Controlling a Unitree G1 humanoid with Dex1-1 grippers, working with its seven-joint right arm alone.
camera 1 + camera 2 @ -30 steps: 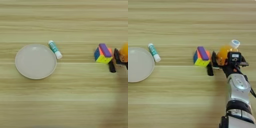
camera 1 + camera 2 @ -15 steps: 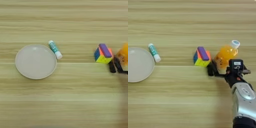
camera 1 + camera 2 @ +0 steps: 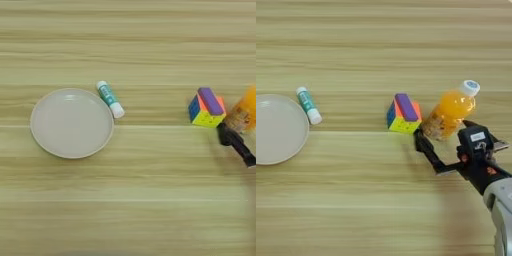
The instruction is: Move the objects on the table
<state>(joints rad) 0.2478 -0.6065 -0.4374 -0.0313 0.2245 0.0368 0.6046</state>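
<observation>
**Q:** Where is your gripper right now, and what are the fingers doing?

**A:** Nearest to me, my right gripper comes in from the lower right over the table. One black finger reaches up-left toward the cube and ends just beside its lower right corner. The other finger shows only as a short tip on the far side of the wrist block, so the fingers are spread apart with nothing between them. The orange juice bottle stands upright just beyond, cap up-right, its base near the cube.

**Q:** Progress on moving the objects?

**A:** My judgement: the bottle has just been set down and let go beside the cube. The plate sits at the left with nothing in it. The glue stick lies on the wood just beside the plate's upper right rim, close enough that I cannot tell whether they touch. Both are well apart from my gripper. The task names no goal, so what remains is open; a new grasp comes first.

**Q:** Orientation of the glue stick?

**A:** Lying flat. Long axis runs diagonally, from upper left, farther from me, to lower right, nearer. White ends, teal label between; the lower right end looks slightly wider. I cannot tell which end is the cap.
</observation>
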